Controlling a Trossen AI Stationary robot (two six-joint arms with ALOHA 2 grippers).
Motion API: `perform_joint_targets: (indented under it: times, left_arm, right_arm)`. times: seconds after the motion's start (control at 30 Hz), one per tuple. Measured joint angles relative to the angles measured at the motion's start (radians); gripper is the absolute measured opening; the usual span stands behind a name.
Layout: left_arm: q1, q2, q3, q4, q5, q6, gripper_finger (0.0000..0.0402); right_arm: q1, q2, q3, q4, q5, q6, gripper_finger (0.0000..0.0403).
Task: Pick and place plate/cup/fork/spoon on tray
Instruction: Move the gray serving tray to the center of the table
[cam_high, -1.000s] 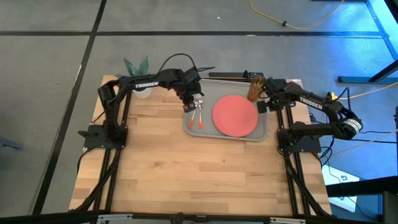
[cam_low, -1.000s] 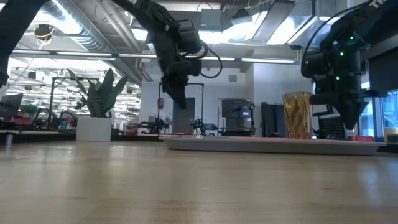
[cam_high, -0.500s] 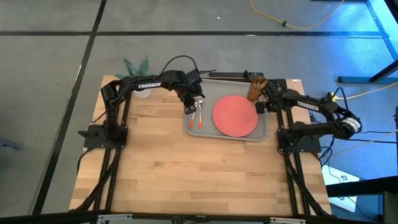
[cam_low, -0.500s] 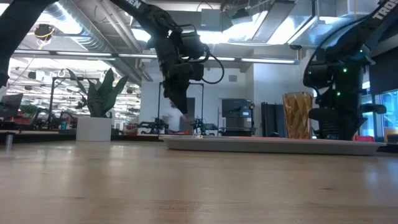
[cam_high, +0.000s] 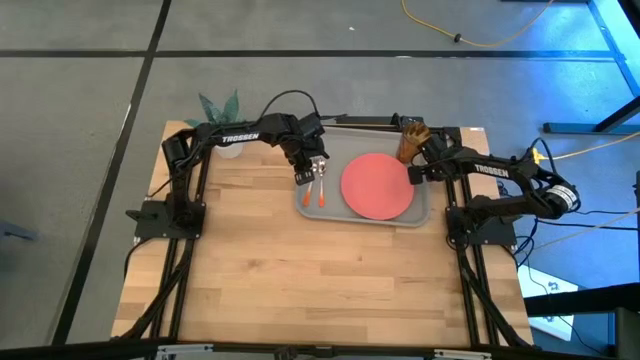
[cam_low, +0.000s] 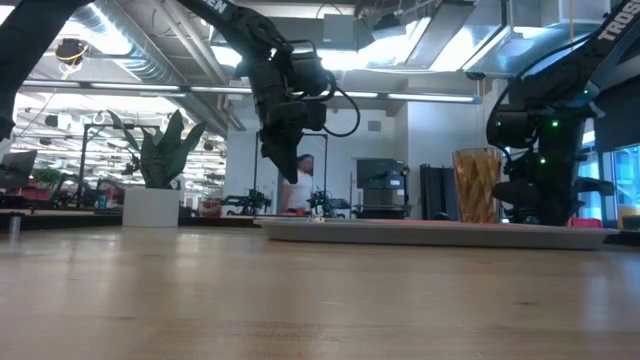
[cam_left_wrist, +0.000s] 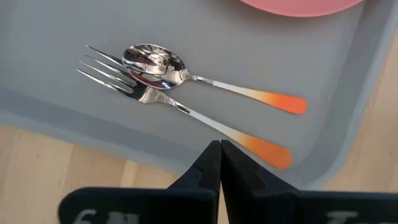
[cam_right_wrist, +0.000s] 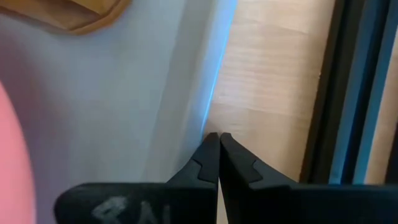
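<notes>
The grey tray (cam_high: 345, 140) lies at the table's far side. On it rest the coral plate (cam_high: 378, 185) in the middle, the amber cup (cam_high: 410, 140) upright at the far right corner, and the fork (cam_left_wrist: 180, 109) and spoon (cam_left_wrist: 155, 61) side by side on the left part, with their orange handles toward the near edge. My left gripper (cam_left_wrist: 220, 144) hangs shut above the fork's handle end, clear of the tray (cam_low: 283, 172). My right gripper (cam_right_wrist: 217, 135) is shut and low at the tray's right rim (cam_right_wrist: 199, 93), to the right of the plate and the cup (cam_low: 477, 185). My right gripper points down with its shut fingertips at the tray's right rim (cam_right_wrist: 208, 118). I cannot tell whether they touch it.
A white pot with a green plant (cam_high: 228, 148) stands at the far left of the table. The near half of the wooden table (cam_high: 320, 280) is bare wood. A person (cam_low: 300, 185) shows in the room beyond the table.
My right gripper has come down toward the tray's right rim beside the cup and has tipped a little, staying shut.
</notes>
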Motion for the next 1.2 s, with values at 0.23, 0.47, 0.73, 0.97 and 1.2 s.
perform_joint_targets:
  times: [0.23,0.47,0.73,0.97,1.2]
  left_arm:
    - [0.0,0.0,0.0,-0.001,-0.03,0.009,0.0]
    - [0.011,0.0,0.0,0.006,-0.06,0.034,0.0]
    - [0.051,0.0,0.0,0.032,-0.061,0.034,0.0]
    - [0.09,0.0,0.0,0.031,-0.1,0.034,0.0]
    - [0.172,0.0,0.019,0.029,-0.12,-0.03,0.0]
  right_arm:
    - [0.021,0.001,-0.003,0.033,-0.004,-0.042,0.0004]
    - [0.062,0.002,-0.003,0.087,-0.047,-0.055,0.0004]
    - [0.101,0.004,-0.004,0.145,-0.156,-0.057,0.0004]
    - [0.1,0.0,0.002,0.123,-0.144,-0.058,0.0004]
    - [0.1,-0.049,0.056,0.019,-0.136,-0.055,0.0004]
